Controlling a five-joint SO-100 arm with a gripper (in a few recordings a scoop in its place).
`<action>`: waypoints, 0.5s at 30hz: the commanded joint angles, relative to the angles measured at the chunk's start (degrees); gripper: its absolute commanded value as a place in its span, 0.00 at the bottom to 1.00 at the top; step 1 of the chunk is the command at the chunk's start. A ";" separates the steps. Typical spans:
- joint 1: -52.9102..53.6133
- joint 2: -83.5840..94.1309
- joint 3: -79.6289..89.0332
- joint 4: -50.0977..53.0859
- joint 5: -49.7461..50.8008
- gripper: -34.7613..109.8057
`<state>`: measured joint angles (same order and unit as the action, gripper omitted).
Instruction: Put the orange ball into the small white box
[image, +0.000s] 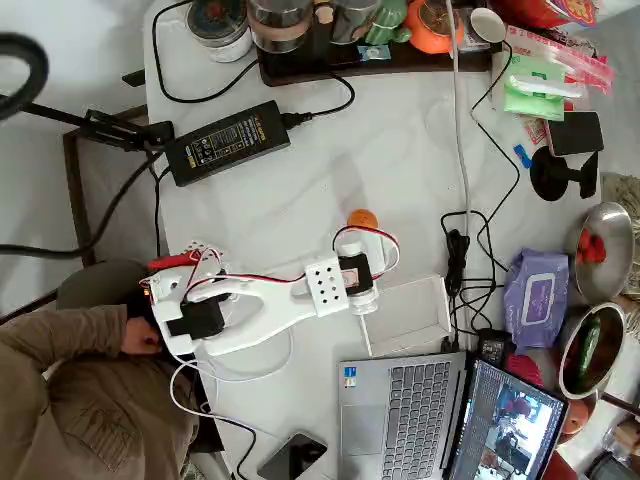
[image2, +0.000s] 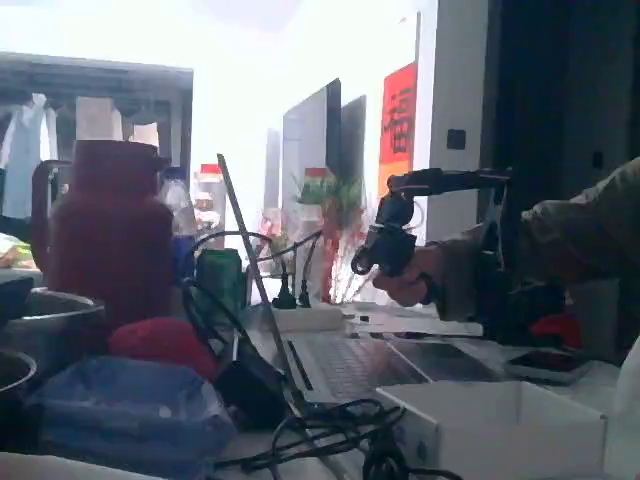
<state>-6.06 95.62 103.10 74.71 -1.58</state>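
In the overhead view the orange ball (image: 362, 218) lies on the white table, its lower half hidden by the head of the white arm. The gripper (image: 365, 243) is right at the ball, over its near side. Its fingers are seen from above, under the motor and red wires, so whether they are open or closed on the ball is unclear. The small white box (image: 406, 316) sits just below and right of the gripper, against the laptop, with nothing in it. It also stands in the foreground of the fixed view (image2: 500, 425).
A laptop (image: 400, 410) borders the box below, and black cables (image: 456, 262) run along its right. A purple wipes pack (image: 537, 298) and metal bowls (image: 600, 245) lie further right. A black power adapter (image: 228, 140) is up left. A person's arm (image: 70, 350) rests by the arm's base.
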 joint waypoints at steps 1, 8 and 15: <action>-0.62 0.79 0.00 0.00 -0.88 0.48; -6.33 0.70 0.00 -0.09 -0.88 0.48; -10.20 0.62 0.00 -0.18 -0.09 0.47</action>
<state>-16.35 95.62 103.36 74.27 -1.23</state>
